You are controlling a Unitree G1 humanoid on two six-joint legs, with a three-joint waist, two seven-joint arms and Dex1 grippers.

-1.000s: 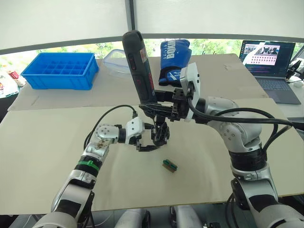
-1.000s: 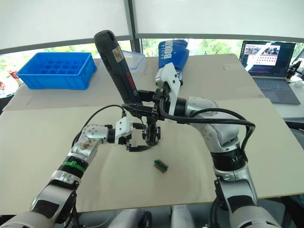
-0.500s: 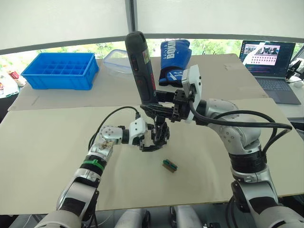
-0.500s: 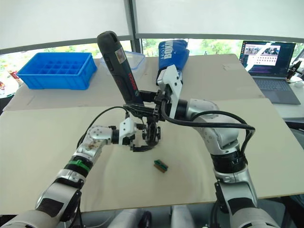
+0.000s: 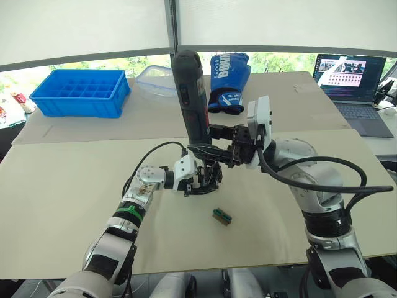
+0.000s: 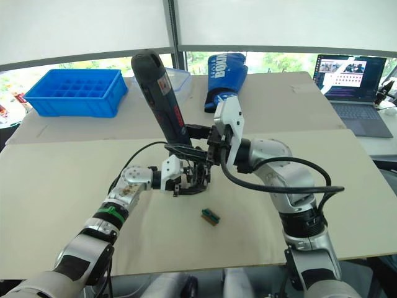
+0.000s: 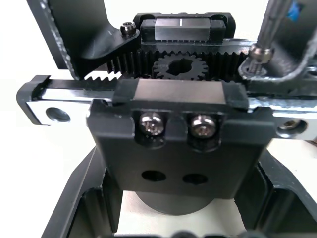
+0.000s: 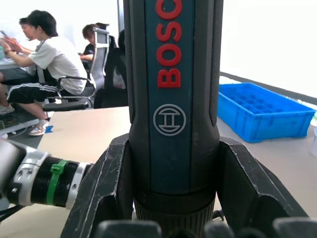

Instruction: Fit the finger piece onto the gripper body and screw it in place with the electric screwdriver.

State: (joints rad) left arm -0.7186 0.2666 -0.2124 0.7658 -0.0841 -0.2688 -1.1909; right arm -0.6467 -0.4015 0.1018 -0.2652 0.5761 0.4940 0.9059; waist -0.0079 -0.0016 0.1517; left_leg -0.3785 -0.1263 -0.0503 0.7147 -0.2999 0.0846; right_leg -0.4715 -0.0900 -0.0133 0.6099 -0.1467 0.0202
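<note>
At table centre, the left gripper (image 5: 197,180) clamps the gripper body (image 5: 211,176). The right gripper (image 5: 218,138) grips the screwdriver (image 5: 191,102), nearly upright, top leaning left, bit (image 7: 264,30) down on the body's right-side screw.

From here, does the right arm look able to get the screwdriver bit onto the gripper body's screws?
Probably yes: the right gripper holds the electric screwdriver with its bit already down at the gripper body, which the left gripper steadies. Nothing stands between.

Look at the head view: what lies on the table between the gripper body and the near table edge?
One small green-and-brown block lies between the gripper body and the near edge.
</note>
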